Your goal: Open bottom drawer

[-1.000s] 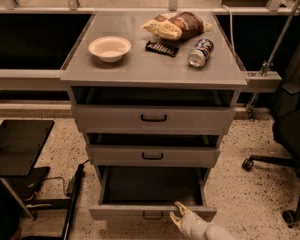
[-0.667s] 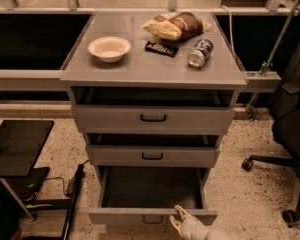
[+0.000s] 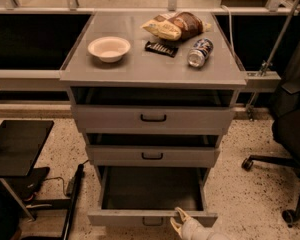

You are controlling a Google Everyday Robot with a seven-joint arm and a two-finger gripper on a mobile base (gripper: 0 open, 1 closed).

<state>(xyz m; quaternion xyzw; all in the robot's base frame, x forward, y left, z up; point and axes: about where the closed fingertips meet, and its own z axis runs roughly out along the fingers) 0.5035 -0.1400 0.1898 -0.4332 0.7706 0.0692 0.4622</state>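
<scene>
Camera view: claw at bottom drawer.

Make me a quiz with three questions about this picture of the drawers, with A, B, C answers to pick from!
1. How many drawers does the cabinet have?
A. Two
B. Three
C. Five

2. Where is the gripper?
A. At the front edge of the bottom drawer
B. Resting on the cabinet top
C. Hanging high above the cabinet

3. How is the bottom drawer?
A. Pushed in flush
B. Lying loose on the floor
C. Pulled out, with its dark inside showing

Answers:
1. B: three grey fronts are stacked one above the other, each with a black handle.
2. A: the gripper sits at the bottom edge of the picture, right at that drawer's front, a little right of its handle.
3. C: its front stands well forward of the two drawers above.
</scene>
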